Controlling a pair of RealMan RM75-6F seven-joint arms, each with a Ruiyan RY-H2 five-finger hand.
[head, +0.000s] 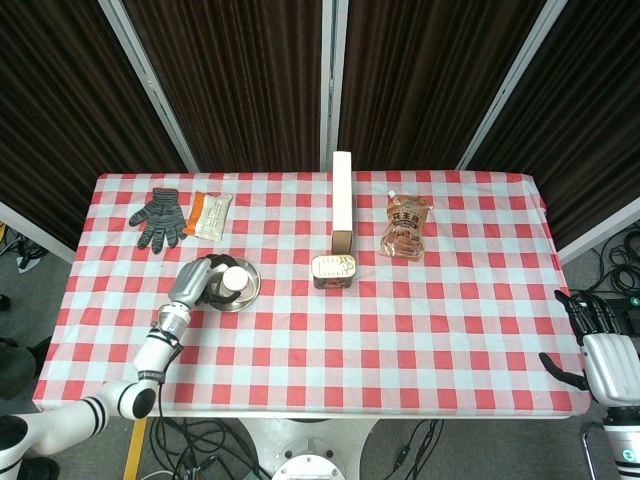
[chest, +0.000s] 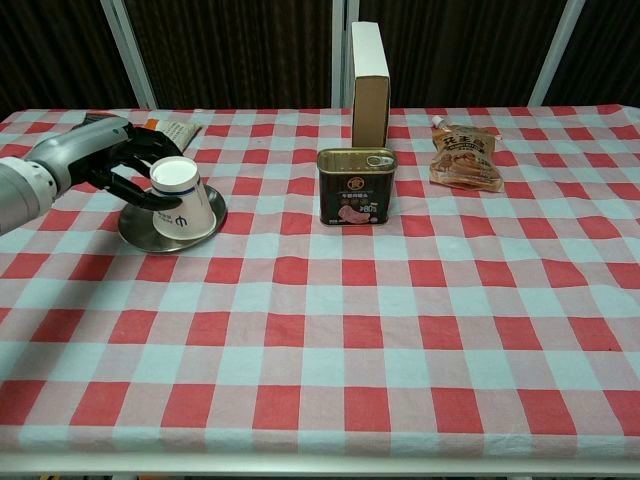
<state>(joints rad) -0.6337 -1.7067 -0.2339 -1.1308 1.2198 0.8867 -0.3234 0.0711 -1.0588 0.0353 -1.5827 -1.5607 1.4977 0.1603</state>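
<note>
My left hand (head: 193, 283) (chest: 108, 155) grips an upside-down white paper cup (head: 235, 280) (chest: 186, 206). The cup leans to the left over a round metal plate (head: 247, 292) (chest: 140, 229) at the left of the checked table. Dark fingers (chest: 140, 190) wrap the cup's far and left sides. My right hand (head: 600, 335) hangs beyond the table's right front corner with its fingers apart and nothing in it. Only the head view shows that hand.
A striped glove (head: 158, 218) and an orange-white packet (head: 208, 213) (chest: 175, 130) lie at the back left. Mid-table stand a tall cardboard box (head: 342, 200) (chest: 369, 85) and a meat tin (head: 333, 270) (chest: 357, 187). A spouted pouch (head: 406, 227) (chest: 464, 158) lies to their right.
</note>
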